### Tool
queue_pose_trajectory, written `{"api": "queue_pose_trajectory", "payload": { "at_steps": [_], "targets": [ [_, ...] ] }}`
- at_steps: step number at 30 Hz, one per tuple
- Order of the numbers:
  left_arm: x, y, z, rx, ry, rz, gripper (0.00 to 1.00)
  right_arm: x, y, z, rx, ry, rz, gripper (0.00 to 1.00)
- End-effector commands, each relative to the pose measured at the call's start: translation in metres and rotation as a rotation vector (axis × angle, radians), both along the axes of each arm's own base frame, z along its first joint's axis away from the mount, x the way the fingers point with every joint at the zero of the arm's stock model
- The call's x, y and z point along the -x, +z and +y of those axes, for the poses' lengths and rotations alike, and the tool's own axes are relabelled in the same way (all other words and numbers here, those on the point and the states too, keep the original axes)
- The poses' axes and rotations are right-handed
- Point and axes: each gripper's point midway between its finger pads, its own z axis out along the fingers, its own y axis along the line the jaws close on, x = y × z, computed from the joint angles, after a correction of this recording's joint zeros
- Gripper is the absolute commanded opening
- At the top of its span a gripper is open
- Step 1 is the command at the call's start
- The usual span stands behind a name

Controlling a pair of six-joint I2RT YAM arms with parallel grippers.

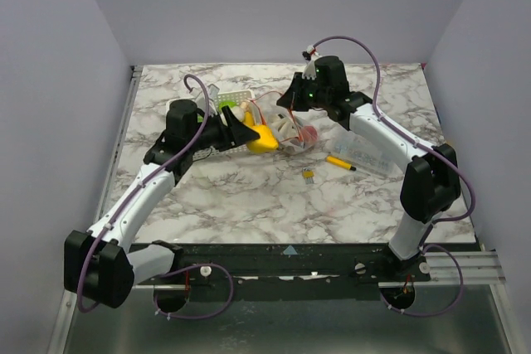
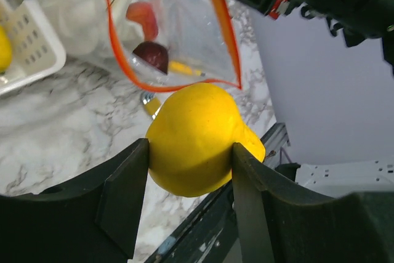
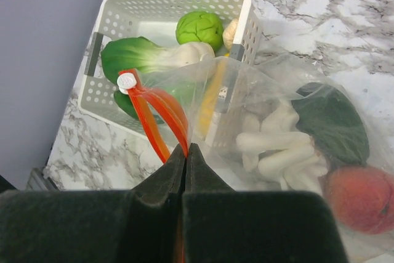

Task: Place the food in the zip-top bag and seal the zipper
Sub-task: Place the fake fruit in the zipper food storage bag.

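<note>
Yellow fruit (image 2: pixel 200 140), perhaps a lemon, is clamped in the left gripper (image 2: pixel 189 155) just outside the zip-top bag (image 2: pixel 192 24). Right gripper (image 3: pixel 186 153) pinches that bag's orange zipper (image 3: pixel 169 112).

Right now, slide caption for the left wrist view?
Left claw holds a yellow toy fruit just short of the open zip-top bag.
</note>
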Motion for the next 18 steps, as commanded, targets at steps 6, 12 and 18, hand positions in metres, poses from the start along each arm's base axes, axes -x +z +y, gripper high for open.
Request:
{"api": "queue_pose_trajectory", "payload": {
  "at_steps": [6, 12, 18],
  "targets": [
    [-0.045, 0.054, -0.029, 0.124, 0.056, -0.172, 0.00, 0.018, 0.029, 0.007, -0.080, 0.070, -0.010, 0.01],
    [-0.072, 0.046, -0.045, 0.135, 0.012, -0.218, 0.00, 0.019, 0.048, 0.005, -0.130, 0.035, -0.022, 0.01],
    [-0.096, 0.018, -0.046, 0.073, 0.071, -0.229, 0.00, 0.017, 0.063, 0.005, -0.171, 0.004, -0.026, 0.01]
  ]
}}
